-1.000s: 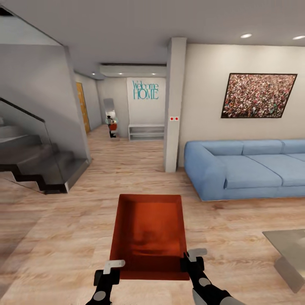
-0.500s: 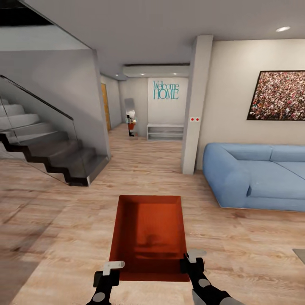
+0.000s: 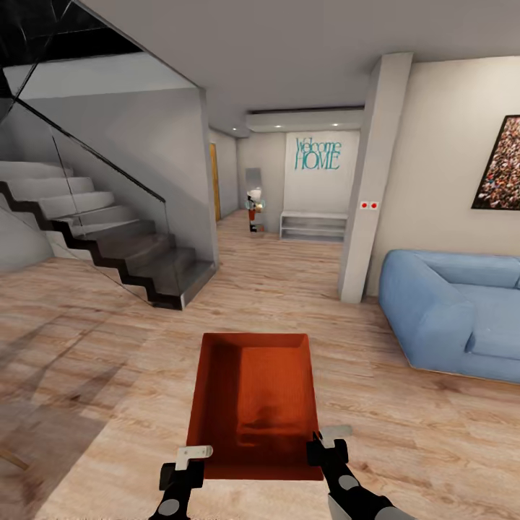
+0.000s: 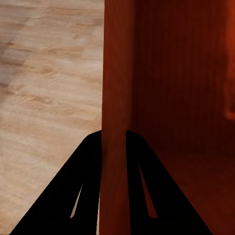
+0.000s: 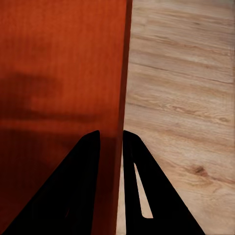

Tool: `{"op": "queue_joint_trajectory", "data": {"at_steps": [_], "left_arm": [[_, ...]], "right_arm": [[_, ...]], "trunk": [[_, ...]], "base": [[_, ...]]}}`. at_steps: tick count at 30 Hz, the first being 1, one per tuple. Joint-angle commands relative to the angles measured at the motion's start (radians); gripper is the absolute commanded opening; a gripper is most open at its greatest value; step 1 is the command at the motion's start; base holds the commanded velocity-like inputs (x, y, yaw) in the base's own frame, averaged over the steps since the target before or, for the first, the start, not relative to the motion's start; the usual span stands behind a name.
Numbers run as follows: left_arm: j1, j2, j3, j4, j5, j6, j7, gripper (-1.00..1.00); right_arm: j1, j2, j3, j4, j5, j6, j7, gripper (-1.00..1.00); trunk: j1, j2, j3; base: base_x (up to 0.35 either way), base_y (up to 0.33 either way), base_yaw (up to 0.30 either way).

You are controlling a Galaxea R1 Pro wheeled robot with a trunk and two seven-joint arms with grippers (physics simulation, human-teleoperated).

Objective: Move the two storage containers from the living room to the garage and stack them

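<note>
Both grippers, left (image 3: 193, 462) and right (image 3: 326, 442), pinch the bin's (image 3: 254, 401) side walls, lower centre, above the plank floor (image 3: 94, 375).

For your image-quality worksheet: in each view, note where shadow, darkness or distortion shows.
Head view: wide-angle stretch tilts the pillar and stairs; a dim smudge of shade lies inside the bin. Left wrist view: fingers are flat black silhouettes, and the bin's inside darkens. Right wrist view: a dark shadow band crosses the bin's inside bottom; the floor is evenly lit.
</note>
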Motion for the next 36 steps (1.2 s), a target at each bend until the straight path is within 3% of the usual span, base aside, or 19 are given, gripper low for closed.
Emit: {"op": "queue_joint_trajectory", "data": {"at_steps": [1, 36], "left_arm": [[-0.001, 0.0, 0.016, -0.031, -0.001, -0.062, 0.009, -1.0], [-0.001, 0.002, 0.018, -0.03, -0.002, -0.052, 0.007, -1.0]], "right_arm": [[0.0, -0.004, -0.042, 0.002, -0.025, -0.008, -0.043, -1.0], [0.0, -0.004, -0.042, 0.002, -0.037, -0.008, -0.043, -1.0]], "trunk": [[0.0, -0.001, -0.001], [0.0, -0.001, -0.001]], "base": [[0.025, 0.0, 0.116], [0.3, 0.0, 0.006]]}}
